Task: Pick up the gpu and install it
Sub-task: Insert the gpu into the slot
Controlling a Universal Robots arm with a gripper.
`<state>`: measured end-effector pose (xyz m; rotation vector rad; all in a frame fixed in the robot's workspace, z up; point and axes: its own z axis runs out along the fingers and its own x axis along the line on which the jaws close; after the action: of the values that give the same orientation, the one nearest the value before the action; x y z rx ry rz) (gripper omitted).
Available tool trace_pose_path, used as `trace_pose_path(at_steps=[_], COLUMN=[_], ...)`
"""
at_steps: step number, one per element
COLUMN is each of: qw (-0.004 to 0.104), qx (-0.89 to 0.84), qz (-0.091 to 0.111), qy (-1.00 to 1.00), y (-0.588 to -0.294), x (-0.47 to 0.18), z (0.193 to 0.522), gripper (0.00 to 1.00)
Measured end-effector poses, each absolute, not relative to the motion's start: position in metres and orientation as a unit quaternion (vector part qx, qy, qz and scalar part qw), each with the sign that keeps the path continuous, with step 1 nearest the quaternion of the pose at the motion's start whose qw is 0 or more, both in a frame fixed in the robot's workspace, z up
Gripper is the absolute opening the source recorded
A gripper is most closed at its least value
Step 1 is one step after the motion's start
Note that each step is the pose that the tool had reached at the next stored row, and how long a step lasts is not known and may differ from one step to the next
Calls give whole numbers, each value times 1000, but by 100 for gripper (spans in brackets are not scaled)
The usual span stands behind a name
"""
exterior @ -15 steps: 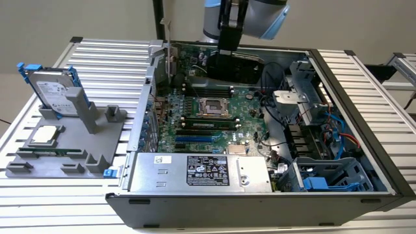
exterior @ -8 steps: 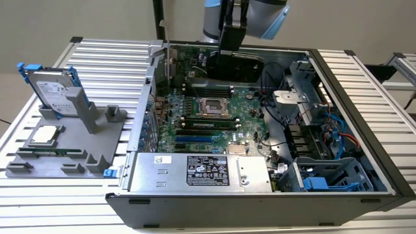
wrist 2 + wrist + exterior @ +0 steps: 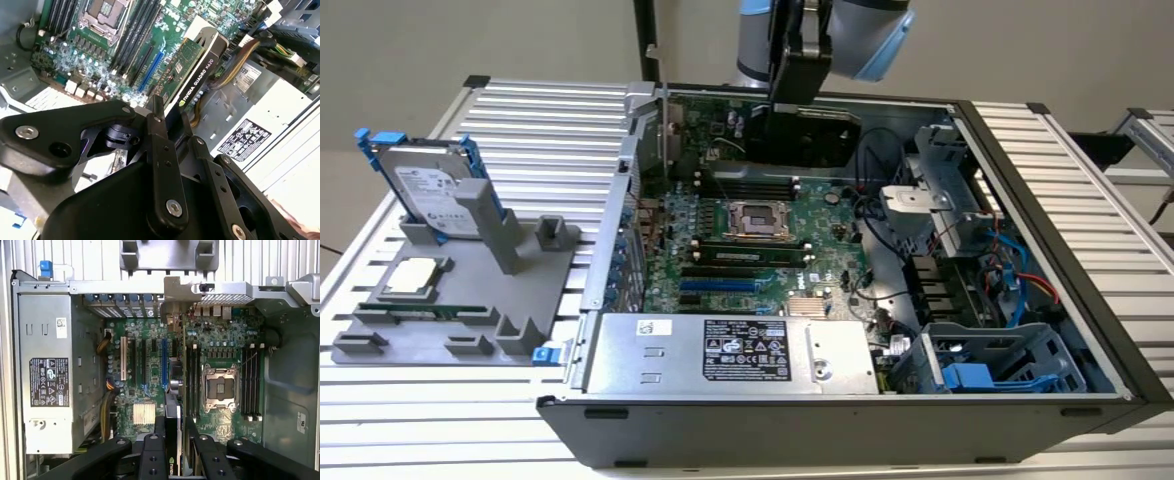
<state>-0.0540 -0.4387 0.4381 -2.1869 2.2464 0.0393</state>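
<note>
- the gripper (image 3: 793, 98) hangs over the far end of the open computer case (image 3: 1067, 250), which lies on the slatted worktop (image 3: 547, 130).
- its fingers (image 3: 159, 130) are clamped on the gpu (image 3: 807, 140), one on each face of the card; both wrist views show the grip (image 3: 171, 112) (image 3: 174, 421).
- the gpu (image 3: 200, 62) stands on edge, with its black shroud facing the exterior view; its green board shows in the second wrist view.
- the card is over the motherboard (image 3: 734, 265), near the case's far wall and beyond the cpu socket (image 3: 754, 217).
- in the first wrist view the gpu (image 3: 172, 440) is seen edge-on, between the blue slot (image 3: 163, 362) and the memory slots (image 3: 191, 382).
- i cannot tell whether its lower edge touches the board.
- the power supply (image 3: 720, 350) fills the case's near edge.
- a grey holder (image 3: 467, 330) sits by the worktop's edge on the exterior view's left, right beside the case, with a hard drive (image 3: 434, 190) standing upright in it.
</note>
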Motion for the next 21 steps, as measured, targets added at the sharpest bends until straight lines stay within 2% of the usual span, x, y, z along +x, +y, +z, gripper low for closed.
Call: trace_pose_path(at_steps=[12,21], qw=[2,-4], qx=[-698,-698], qz=[9,1], qy=[716,716], y=[-438,-436], x=[-54,-54], z=[433,426], gripper=[0,0])
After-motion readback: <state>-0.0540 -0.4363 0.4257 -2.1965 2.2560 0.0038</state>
